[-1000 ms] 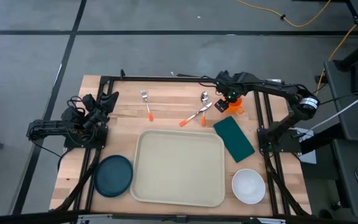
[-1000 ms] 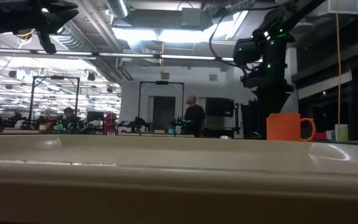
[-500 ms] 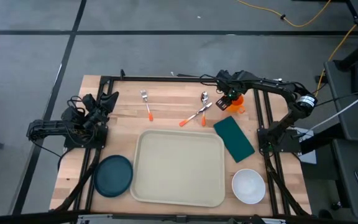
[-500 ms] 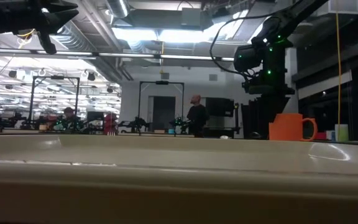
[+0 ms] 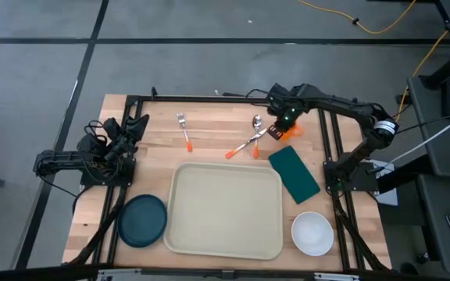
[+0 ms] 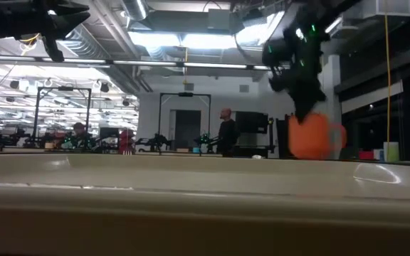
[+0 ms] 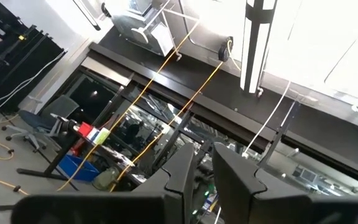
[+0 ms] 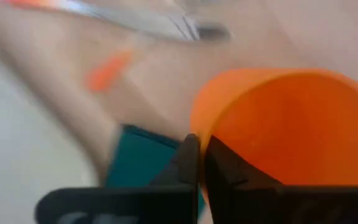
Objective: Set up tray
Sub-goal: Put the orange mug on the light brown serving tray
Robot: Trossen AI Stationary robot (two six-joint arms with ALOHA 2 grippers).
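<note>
The beige tray (image 5: 225, 234) lies in the table's near middle with nothing on it; its rim (image 6: 191, 178) fills the low view's foreground. An orange mug (image 5: 291, 134) (image 6: 315, 136) is at the far right of the table, under my right gripper (image 5: 282, 123) (image 8: 199, 155), which is shut on it. My left gripper (image 5: 135, 126) (image 7: 205, 168) waits at the table's left, raised and pointing toward the ceiling. There is a narrow gap between its fingers and nothing in it. My right gripper holds the mug by its rim (image 8: 199, 127), pinched with one finger inside the mug and one outside. The fingers come from above, slanting down. The mug hangs tilted below them (image 6: 312, 139). The tray rim hides whether its base is clear of the table.
A fork (image 5: 183, 129), a spoon (image 5: 256, 129) and a knife (image 5: 244, 146), all orange-handled, lie behind the tray. A dark green cloth (image 5: 294, 173) lies right of it. A white bowl (image 5: 312, 232) is at the near right and a dark blue plate (image 5: 142, 220) at the near left. People stand in the room beyond.
My right gripper has shut on the mug's rim. It has since moved a little toward the table's left. The mug, upright before, has shifted left with the gripper and tipped.
</note>
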